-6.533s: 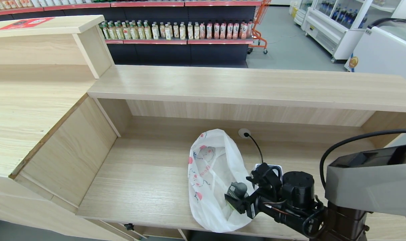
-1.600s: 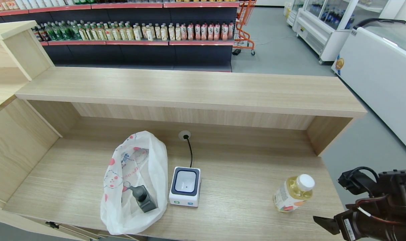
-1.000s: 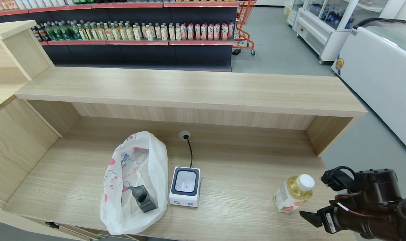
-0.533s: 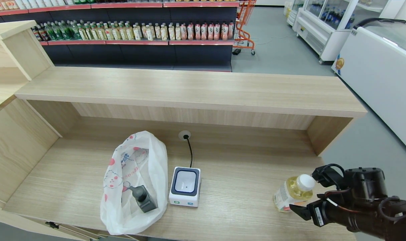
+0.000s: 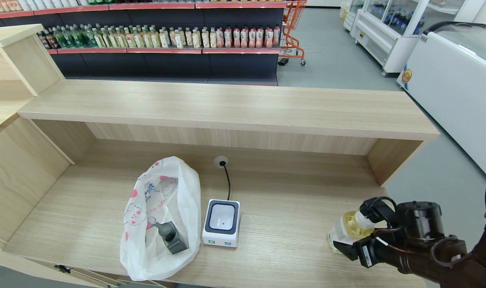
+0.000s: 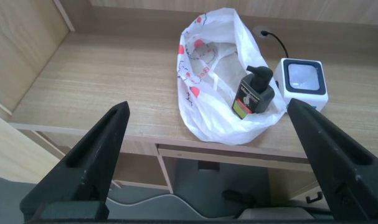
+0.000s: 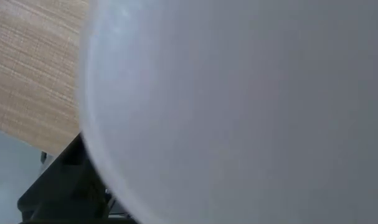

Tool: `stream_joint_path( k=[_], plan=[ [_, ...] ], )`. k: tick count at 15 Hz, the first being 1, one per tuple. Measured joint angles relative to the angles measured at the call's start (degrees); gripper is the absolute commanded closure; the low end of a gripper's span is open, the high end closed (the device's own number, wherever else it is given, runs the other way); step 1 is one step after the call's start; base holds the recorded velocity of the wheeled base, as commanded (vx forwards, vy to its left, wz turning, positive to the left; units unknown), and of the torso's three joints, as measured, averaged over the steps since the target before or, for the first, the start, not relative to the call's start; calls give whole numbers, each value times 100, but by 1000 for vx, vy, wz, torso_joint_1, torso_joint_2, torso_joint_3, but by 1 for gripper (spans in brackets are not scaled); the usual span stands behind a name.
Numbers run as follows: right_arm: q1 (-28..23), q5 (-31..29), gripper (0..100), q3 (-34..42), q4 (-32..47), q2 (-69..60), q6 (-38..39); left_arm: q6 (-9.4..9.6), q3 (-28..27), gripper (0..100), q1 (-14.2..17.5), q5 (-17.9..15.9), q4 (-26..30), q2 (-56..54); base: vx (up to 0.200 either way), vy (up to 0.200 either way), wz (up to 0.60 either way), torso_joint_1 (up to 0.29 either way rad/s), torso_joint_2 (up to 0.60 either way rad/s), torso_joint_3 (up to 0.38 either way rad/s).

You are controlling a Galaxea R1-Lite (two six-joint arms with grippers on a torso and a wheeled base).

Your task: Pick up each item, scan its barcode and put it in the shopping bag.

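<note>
Head view: right gripper (image 5: 353, 233) is at the clear plastic bottle of yellow liquid with a white cap (image 5: 344, 229), at the far right of the light wooden counter (image 5: 291, 200), near its front edge. The bottle stands upright on the counter. The fingers are spread and straddle it up near the neck. The near finger (image 5: 344, 250) crosses in front of the label, and the far one is up at the cap. Can't tell if either pad is touching.

Right wrist view has a pale rounded surface (image 7: 238, 93) right up against the lens, with wood grain beside it. Can't tell which part of the bottle that is.

Over on the other side, the left gripper (image 6: 207, 107) has its fingers wide apart with nothing between them. It's held up off the counter, short of the white plastic shopping bag with red and blue print (image 6: 201, 93).

The bag lies open on the left half of the counter. A black pump bottle (image 5: 171, 239) leans inside it.

Just beside the bag, on its right, sits the white square barcode scanner (image 5: 221, 218) with a dark-framed window. A black cable (image 5: 227, 180) runs from its back to a round grommet (image 5: 221, 161) in the counter. The yellow bottle is well apart from the scanner, off to its right.

Behind the counter are shelves of drink bottles (image 5: 167, 38), an orange cart (image 5: 293, 28) and white chest freezers (image 5: 447, 80).
</note>
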Motion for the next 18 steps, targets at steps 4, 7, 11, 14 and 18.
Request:
stream_joint_path(
  k=[4, 7, 11, 14, 18],
  plan=[
    [100, 17, 0, -41, -646, 364, 5, 0, 0, 0, 0, -2, 0, 0, 0, 0, 0, 0, 0, 0],
    [133, 15, 0, -54, -1136, 638, -2, 0, 0, 0, 0, 0, 0, 0, 0, 0, 0, 0, 0, 0],
    [138, 30, 0, -65, -1398, 883, -41, 0, 0, 0, 0, 0, 0, 0, 0, 0, 0, 0, 0, 0],
    [135, 104, 100, -116, -1730, 1026, -55, -2, 0, 0, 0, -2, 0, 0, 0, 0, 0, 0, 0, 0],
    [72, 283, 100, -160, -2050, 1163, -457, -2, 0, 0, 0, 0, 0, 0, 0, 0, 0, 0, 0, 0]
  ],
)
